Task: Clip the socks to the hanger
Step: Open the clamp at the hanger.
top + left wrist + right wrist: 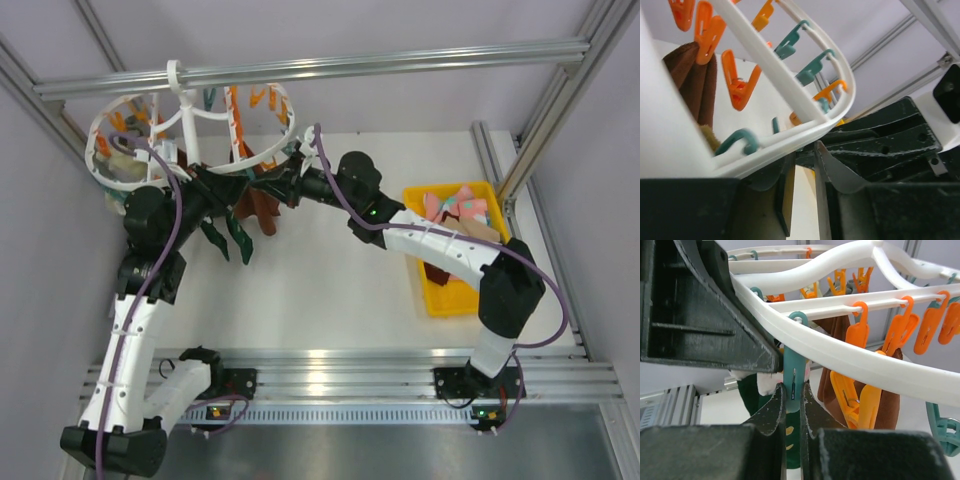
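White desk (330, 290) below. My right fingers (781, 402) clamp a teal clip (792, 372) between them, likely stiff and sprung, so pinch its tail. Above my left fingers (786, 200) sits the hanger rim (790, 137) — I cannot tell their hold.

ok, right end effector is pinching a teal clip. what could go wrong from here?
1. The right end effector grips the teal clip with its tips only; the dangling clip may twist out.
2. The left end effector sits right at the hanger rim; a bump could swing it and shake the brown sock.
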`<state>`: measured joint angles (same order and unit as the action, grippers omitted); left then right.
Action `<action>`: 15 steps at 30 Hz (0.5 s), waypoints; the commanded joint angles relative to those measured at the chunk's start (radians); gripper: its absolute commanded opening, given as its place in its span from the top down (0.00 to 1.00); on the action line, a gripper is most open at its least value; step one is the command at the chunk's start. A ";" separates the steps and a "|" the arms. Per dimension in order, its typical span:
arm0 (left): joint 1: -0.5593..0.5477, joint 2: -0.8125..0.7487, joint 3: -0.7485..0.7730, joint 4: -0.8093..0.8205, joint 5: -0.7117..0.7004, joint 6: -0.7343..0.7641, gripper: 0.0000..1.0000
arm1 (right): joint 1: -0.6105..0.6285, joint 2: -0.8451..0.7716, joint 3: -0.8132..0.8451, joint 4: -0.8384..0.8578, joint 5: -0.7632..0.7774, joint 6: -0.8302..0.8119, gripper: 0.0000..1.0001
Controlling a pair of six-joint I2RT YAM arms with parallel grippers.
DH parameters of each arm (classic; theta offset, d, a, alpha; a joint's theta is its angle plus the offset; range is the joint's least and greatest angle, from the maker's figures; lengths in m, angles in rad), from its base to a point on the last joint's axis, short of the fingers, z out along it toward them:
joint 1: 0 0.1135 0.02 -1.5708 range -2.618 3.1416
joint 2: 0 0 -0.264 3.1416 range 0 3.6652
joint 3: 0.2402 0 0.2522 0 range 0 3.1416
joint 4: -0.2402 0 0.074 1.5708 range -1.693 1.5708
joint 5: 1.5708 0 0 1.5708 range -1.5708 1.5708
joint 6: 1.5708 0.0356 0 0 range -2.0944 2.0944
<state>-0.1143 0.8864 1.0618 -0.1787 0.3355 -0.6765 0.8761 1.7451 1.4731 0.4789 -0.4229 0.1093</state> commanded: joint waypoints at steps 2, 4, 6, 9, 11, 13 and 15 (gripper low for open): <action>0.005 0.043 0.017 0.249 -0.027 -0.003 0.70 | 0.023 -0.012 0.049 0.023 -0.083 0.012 1.00; 0.004 0.051 0.020 0.260 -0.032 -0.003 0.63 | 0.023 -0.010 0.052 0.023 -0.086 0.015 1.00; -0.002 0.059 0.029 0.262 -0.041 0.008 0.57 | 0.023 -0.009 0.053 0.024 -0.097 0.018 1.00; -0.015 0.074 0.043 0.262 -0.058 0.034 0.52 | 0.023 -0.015 0.052 0.030 -0.112 0.021 1.00; -0.025 0.082 0.049 0.252 -0.094 0.060 0.51 | 0.023 -0.018 0.047 0.035 -0.119 0.024 1.00; -0.027 0.085 0.061 0.225 -0.113 0.078 0.51 | 0.023 -0.016 0.052 0.032 -0.117 0.021 1.00; -0.027 0.083 0.086 0.182 -0.116 0.107 0.50 | 0.024 -0.016 0.056 0.017 -0.102 0.015 1.00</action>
<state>-0.1638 0.9257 1.0843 -0.1017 0.4000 -0.6563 0.8703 1.7454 1.4738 0.4610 -0.4126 0.1238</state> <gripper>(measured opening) 0.493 0.044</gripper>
